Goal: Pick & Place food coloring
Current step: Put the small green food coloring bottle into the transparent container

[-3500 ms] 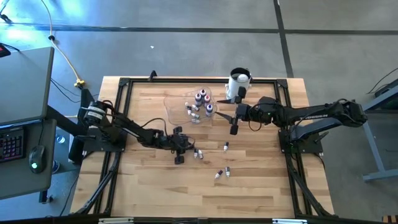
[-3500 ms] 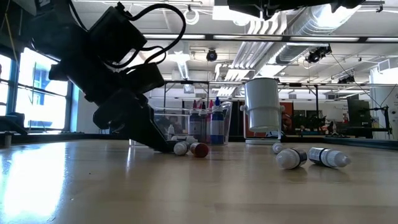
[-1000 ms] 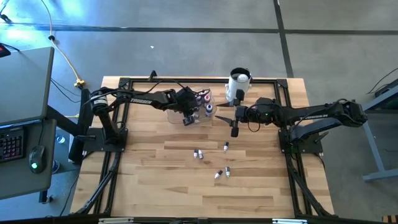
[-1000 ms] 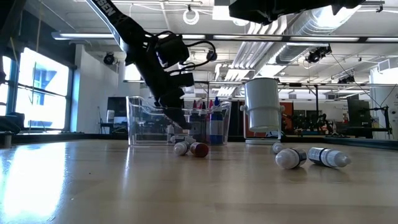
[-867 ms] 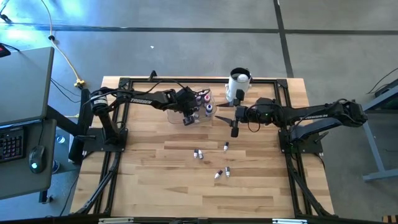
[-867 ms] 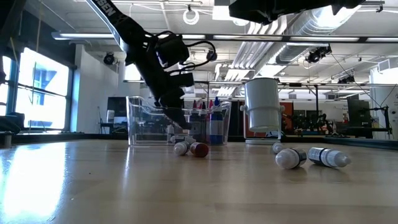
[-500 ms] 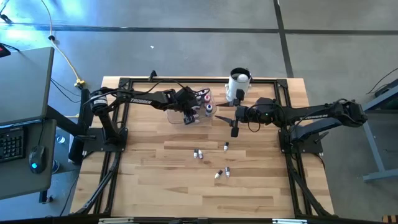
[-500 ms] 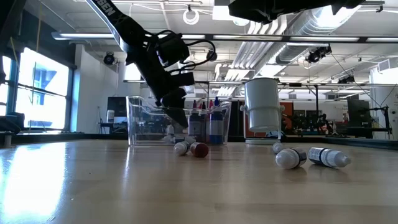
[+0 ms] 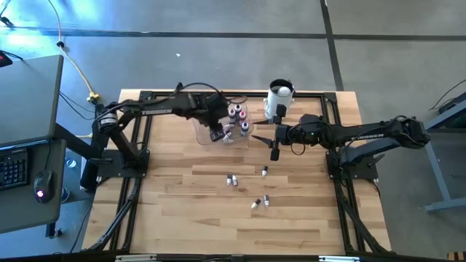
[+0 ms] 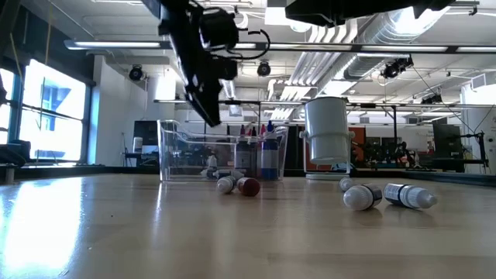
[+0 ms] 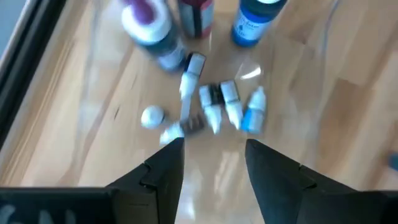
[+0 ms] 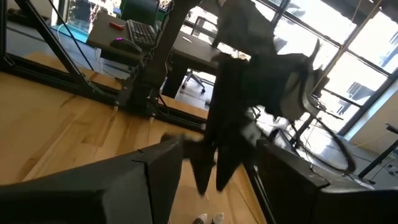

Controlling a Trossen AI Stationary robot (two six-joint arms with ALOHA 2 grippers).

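We count four loose food coloring bottles [image 9: 232, 180] at the lower centre of the desk [image 9: 175, 211], one clear bin [image 9: 206, 127] at upper centre, one white cylindrical container [image 9: 279, 99] beside it, and two arms.

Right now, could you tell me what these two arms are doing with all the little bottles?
The left end effector hangs open and empty above the clear plastic bin, where several food coloring bottles already lie or stand. Four small bottles remain scattered on the wooden table. The right end effector waits open beside the bin, near the white cylindrical container, holding nothing.
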